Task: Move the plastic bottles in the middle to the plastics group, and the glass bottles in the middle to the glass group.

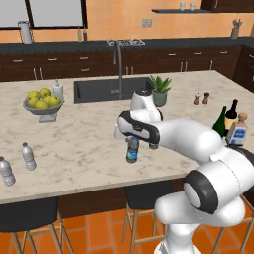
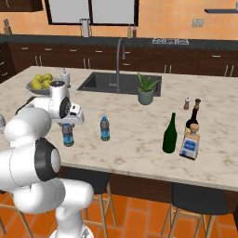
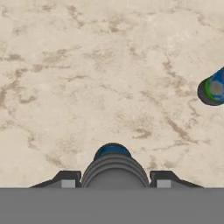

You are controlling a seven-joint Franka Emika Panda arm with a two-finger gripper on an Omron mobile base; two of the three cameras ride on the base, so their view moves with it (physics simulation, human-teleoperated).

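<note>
My gripper is shut on a blue-capped plastic bottle, held upright near the counter's front edge. The second plastic bottle stands a little to the right. Two pale white-capped bottles of the plastics group stand far left on the counter. At the right, the green glass bottle stands beside the glass group: a dark tan-labelled bottle and a squat clear bottle.
A bowl of lemons and a white dispenser stand at the back left. The sink with its tall faucet, a potted plant and two shakers line the far side. Stools stand under the front edge.
</note>
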